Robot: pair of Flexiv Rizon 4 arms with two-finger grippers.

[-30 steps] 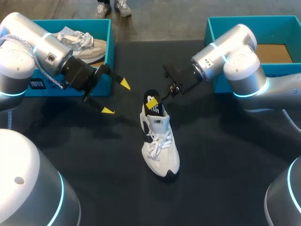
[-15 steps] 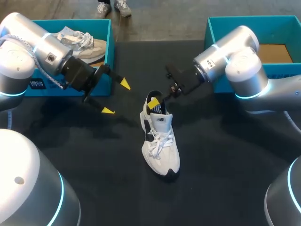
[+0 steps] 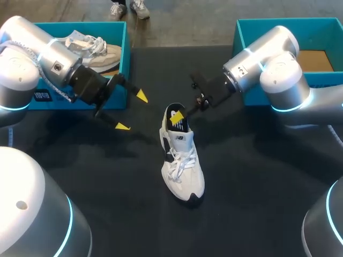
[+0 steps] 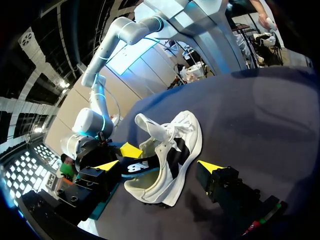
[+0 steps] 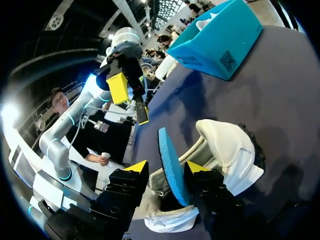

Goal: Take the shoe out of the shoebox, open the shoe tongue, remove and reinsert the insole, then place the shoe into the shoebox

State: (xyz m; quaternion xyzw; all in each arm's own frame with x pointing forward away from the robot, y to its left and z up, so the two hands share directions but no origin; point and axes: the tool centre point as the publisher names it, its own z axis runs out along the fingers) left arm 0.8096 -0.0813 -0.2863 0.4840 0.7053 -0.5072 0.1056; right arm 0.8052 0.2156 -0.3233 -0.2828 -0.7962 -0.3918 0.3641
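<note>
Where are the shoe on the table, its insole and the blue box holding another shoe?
shoe (image 3: 181, 159): head view, on its laces.
insole (image 5: 171, 162): right wrist view, on its blue face.
blue box (image 3: 125, 48): head view, on its side wall.

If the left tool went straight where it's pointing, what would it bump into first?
Most likely the white shoe, lying straight ahead between the left tool's open fingers, with the insole sticking up from it. Depth is unclear, so I can't be sure.
</note>
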